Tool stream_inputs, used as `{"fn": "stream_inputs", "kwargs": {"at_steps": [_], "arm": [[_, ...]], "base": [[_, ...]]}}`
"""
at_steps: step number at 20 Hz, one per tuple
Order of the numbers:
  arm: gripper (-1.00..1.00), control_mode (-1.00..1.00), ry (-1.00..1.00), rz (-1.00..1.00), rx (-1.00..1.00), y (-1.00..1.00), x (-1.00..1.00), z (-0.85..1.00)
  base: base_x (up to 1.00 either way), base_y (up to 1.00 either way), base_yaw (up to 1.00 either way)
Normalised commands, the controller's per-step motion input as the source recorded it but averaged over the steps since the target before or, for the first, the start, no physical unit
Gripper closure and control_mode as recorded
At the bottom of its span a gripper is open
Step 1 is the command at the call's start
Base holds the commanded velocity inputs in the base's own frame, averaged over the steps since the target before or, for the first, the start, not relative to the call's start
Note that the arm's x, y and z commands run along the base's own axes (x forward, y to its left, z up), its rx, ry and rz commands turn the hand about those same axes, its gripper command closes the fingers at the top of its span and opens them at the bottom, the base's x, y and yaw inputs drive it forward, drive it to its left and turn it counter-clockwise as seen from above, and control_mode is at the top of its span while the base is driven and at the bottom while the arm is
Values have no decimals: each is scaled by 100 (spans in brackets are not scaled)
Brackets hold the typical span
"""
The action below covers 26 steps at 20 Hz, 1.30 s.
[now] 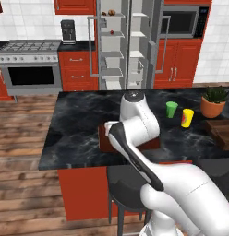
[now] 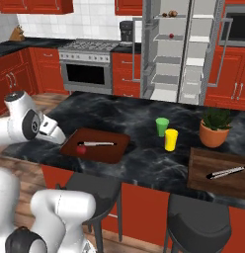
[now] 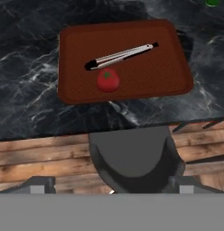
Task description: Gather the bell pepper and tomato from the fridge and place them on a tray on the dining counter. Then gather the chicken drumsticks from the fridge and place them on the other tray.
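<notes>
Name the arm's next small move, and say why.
Probably pull back and head for the fridge. The tomato already lies on the reddish tray beside tongs, the tool is open and holds nothing, and no bell pepper is on the tray.

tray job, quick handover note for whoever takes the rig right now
Gripper: open, holding nothing, above a stool by the dining counter.
Tomato lies on the reddish-brown tray, beside a pair of tongs.
The other tray, darker, holds just tongs.
Fridge stands open; small items sit on its upper shelves, too small to name.
Done: tomato delivered.
Left: the bell pepper onto the tomato's tray, then the chicken drumsticks onto the other tray.
</notes>
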Motion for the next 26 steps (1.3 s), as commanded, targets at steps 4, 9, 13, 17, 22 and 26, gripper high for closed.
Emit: {"fn": "stream_inputs", "kwargs": {"at_steps": [4,9,13,17,22,26], "arm": [[-100,-100,-2,0,0,0,-65,4],[-100,-100,0,0,0,0,-1,0],[-100,-100,0,0,0,0,-5,0],[-100,100,0,0,0,0,0,0],[-100,100,0,0,0,0,0,0],[-100,100,0,0,0,0,0,0]], "base": [[0,0,0],[0,0,0],[0,0,0],[-47,55,0],[-23,100,-6],[8,100,-15]]}}
